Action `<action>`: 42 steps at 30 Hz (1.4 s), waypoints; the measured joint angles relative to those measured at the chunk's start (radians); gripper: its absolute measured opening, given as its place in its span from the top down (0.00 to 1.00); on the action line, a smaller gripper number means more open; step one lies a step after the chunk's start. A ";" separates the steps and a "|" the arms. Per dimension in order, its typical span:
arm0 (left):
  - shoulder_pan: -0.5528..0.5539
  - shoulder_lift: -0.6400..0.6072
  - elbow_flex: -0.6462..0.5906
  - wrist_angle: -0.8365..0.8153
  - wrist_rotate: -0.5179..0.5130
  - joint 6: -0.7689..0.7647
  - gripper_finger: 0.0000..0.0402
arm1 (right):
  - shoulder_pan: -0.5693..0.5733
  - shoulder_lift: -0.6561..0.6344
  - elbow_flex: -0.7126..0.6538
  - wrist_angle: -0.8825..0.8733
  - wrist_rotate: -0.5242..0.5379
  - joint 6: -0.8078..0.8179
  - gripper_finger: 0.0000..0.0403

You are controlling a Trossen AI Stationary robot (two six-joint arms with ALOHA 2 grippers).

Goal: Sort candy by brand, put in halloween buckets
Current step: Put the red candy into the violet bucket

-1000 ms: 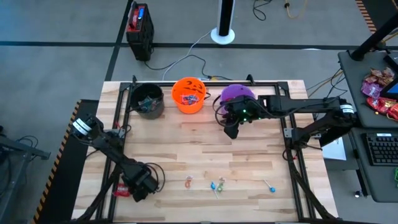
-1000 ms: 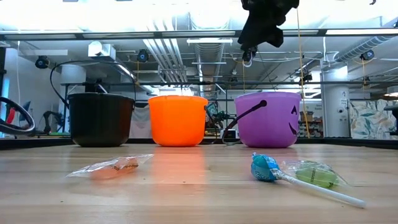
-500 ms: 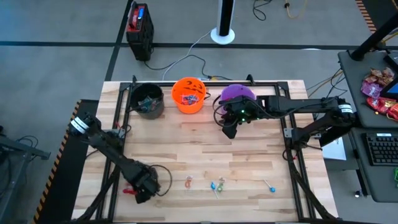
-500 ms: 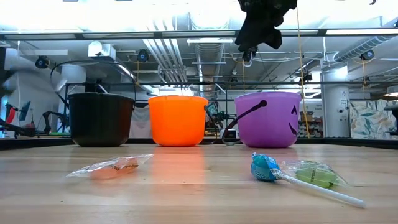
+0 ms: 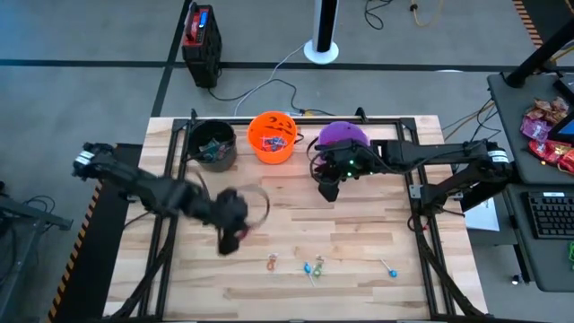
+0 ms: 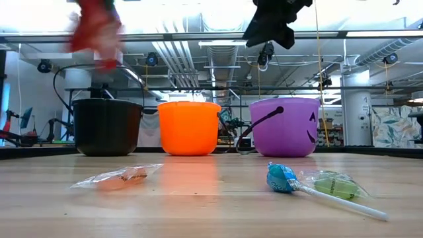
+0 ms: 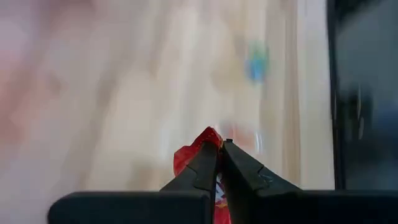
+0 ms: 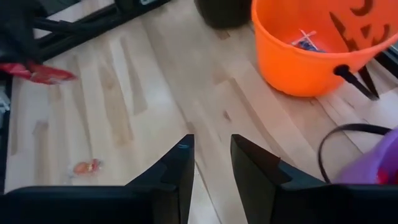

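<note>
Workshop floor, grey, with a pale wooden table in a black frame at the centre. Landmark: orange bucket, pumpkin-faced, at the table's far edge. Black bucket just to one side of it, purple bucket just to the other. Wrapped sweets visible inside the orange one from above and from the right wrist view.

Left gripper well out from the orange bucket, over the middle of the table, blurred. Its fingers are pinched together on a red packet, which sticks out past the fingertips in the left wrist view. In the low view the red packet hangs high above the black bucket.

Right gripper just beside the purple bucket, toward the table's middle, raised off the wood. Fingers a little apart, nothing between them.

Loose candy toward the near edge, well away from the orange bucket: an orange clear-wrapped sweet, a blue lollipop touching a green sweet, another lollipop farther along.
</note>
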 joint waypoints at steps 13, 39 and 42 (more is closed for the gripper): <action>0.248 -0.032 -0.037 0.689 -0.005 0.130 1.00 | 0.185 0.000 0.000 0.246 0.124 -0.162 0.76; 0.249 0.068 -0.095 1.027 0.247 0.214 1.00 | 0.226 0.055 0.013 0.322 -0.154 -0.032 0.46; 0.249 0.088 -0.095 1.038 0.265 0.217 1.00 | 0.227 0.083 0.013 0.357 -0.184 -0.054 0.49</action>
